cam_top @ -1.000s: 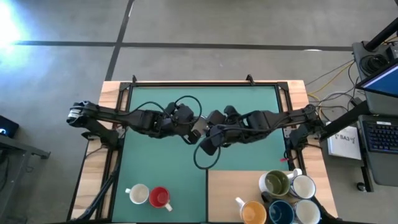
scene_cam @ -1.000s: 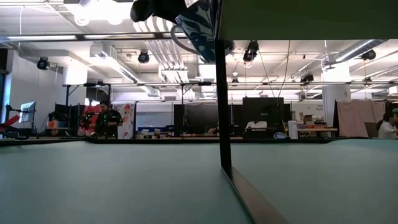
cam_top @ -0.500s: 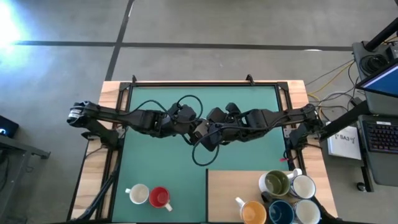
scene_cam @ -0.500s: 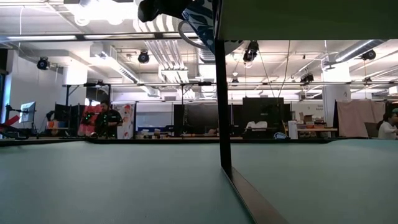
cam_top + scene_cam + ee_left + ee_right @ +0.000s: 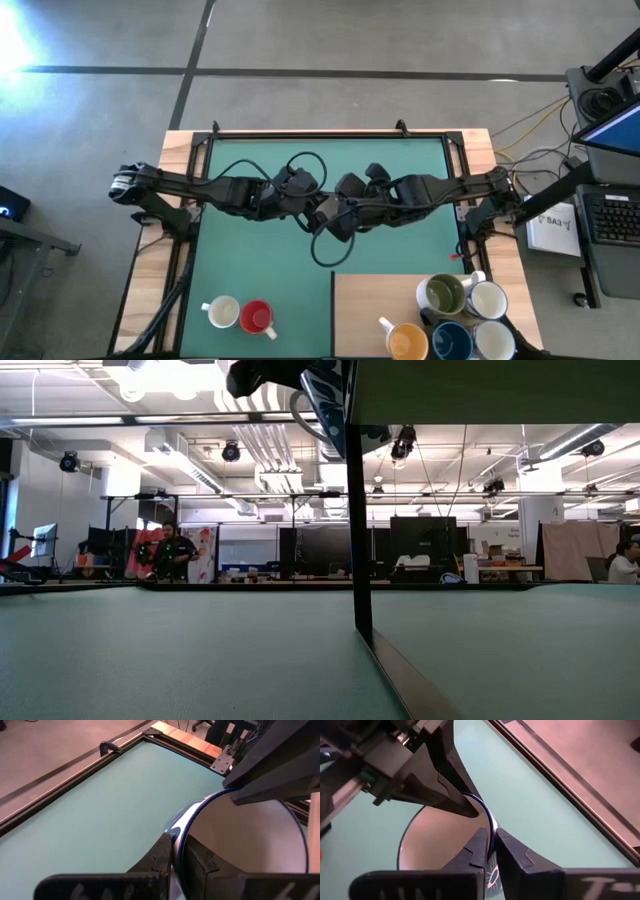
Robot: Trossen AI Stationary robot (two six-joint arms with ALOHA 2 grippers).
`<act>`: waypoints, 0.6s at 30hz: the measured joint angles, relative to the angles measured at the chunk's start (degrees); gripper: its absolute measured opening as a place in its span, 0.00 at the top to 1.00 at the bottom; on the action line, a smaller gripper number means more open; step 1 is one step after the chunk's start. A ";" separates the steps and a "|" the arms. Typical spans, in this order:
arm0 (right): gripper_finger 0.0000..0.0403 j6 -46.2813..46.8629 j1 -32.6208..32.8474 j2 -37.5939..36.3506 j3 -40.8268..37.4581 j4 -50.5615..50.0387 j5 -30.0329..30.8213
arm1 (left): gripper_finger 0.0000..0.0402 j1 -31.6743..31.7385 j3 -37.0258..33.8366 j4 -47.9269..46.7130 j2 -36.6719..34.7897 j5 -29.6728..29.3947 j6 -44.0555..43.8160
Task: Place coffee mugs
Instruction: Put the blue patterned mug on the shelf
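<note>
A white mug with a blue pattern and blue rim (image 5: 322, 207) hangs in the air over the middle of the green mat (image 5: 250, 260). Both grippers meet at it: my left gripper (image 5: 311, 205) and my right gripper (image 5: 335, 212) are each shut on it. The low view shows the mug (image 5: 325, 395) high above the mat. A white mug (image 5: 221, 313) and a red mug (image 5: 257, 317) stand on the mat near its front left. Several more mugs, olive-lined (image 5: 444, 295), orange (image 5: 407, 342), dark blue (image 5: 451, 342) and white (image 5: 487, 300), stand on the wooden board at the front right. My left gripper pinches the mug's wall at the rim (image 5: 178, 836), one finger inside the mug and one outside. The fingers come slanting down from the table's left. The mug hangs clear of the mat, tilted on its side. My right gripper pinches the rim (image 5: 491, 829) at another spot, close to the left gripper's fingers (image 5: 455, 795), one finger inside the mug and one outside. It comes slanting down from the table's right.
The wooden board (image 5: 375, 295) fills the table's front right corner, crowded with mugs at its right end. Its dark edge (image 5: 357, 560) stands upright in the low view. A black frame (image 5: 300, 134) runs round the mat. People stand in the room beyond.
My right gripper has edged toward the table's back right, onto the mug that my left gripper holds up, and has taken hold of its rim. The mug has tipped a little and stays in the air.
</note>
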 joint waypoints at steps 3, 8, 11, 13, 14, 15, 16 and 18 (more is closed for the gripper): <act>0.97 -1.15 0.00 0.00 -0.10 -0.37 -0.10 | 0.98 0.00 0.00 0.59 0.00 0.11 0.11; 0.92 -2.11 -0.02 0.11 -0.27 -0.93 -1.05 | 0.98 0.04 0.00 0.12 1.62 0.31 -0.32; 0.87 -2.33 -0.10 0.38 -0.46 -1.26 -2.96 | 0.98 -0.01 -0.13 0.26 3.48 1.66 -1.44; 0.83 -2.32 -0.13 0.39 -0.46 -1.24 -4.55 | 0.98 0.00 -0.13 0.24 4.91 2.86 -1.57; 0.81 -2.30 -0.13 0.34 -0.46 -1.23 -5.09 | 0.99 0.04 -0.11 0.15 5.74 3.41 -1.57; 0.79 -2.11 -0.11 0.28 -0.46 -1.37 -5.62 | 0.99 0.10 -0.09 -0.15 6.46 4.16 -1.55; 0.77 -1.59 -0.10 0.28 -0.44 -2.04 -6.10 | 0.99 0.14 -0.09 -0.50 7.08 4.76 -1.55; 0.74 -0.35 -0.09 0.28 -0.44 -4.14 -6.69 | 0.99 0.23 -0.09 -0.74 7.86 5.34 -1.55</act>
